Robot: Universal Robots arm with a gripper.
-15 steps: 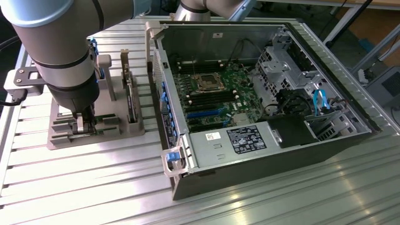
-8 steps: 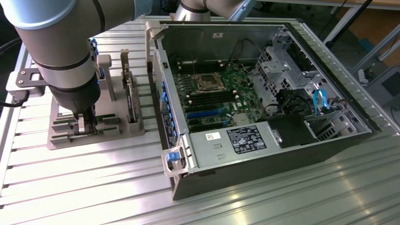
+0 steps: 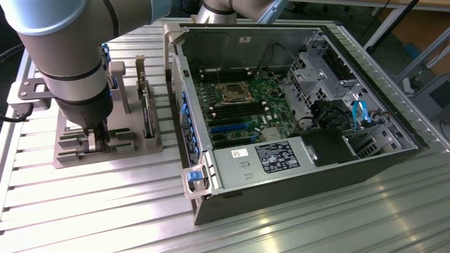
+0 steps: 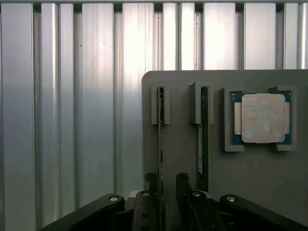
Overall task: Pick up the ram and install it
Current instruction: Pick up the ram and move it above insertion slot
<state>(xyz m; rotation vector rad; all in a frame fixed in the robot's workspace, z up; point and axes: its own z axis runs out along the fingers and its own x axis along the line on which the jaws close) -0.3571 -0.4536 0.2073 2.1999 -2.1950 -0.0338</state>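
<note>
There is one robot arm (image 3: 70,63) with one gripper (image 3: 96,142), and the gripper has two dark fingers (image 4: 183,192). The jaws stand only a little open and hold nothing. The gripper is down low over one grey holder (image 4: 250,187) that sits on the ribbed metal table (image 3: 105,211). Two thin sticks stand on edge in the holder, each in its own slot. The first is the ram (image 4: 160,130), a long, thin green stick. Its near end stands right between the two open jaws, closer to one finger than to the other. I cannot tell if that finger touches it. The second stick (image 4: 202,139) has a white label on its side. It stands just beside the jaws, outside one finger, and runs the same way as the ram without touching it. Each stick has one small grey post at its far end, so there are two posts. One square silver chip (image 4: 262,118) lies flat in its own corner frame, further out from the jaws, past the second stick. In the exterior view, one open computer case (image 3: 281,200) lies on the table, well away from the jaws, with one green board (image 3: 239,105) inside.
</note>
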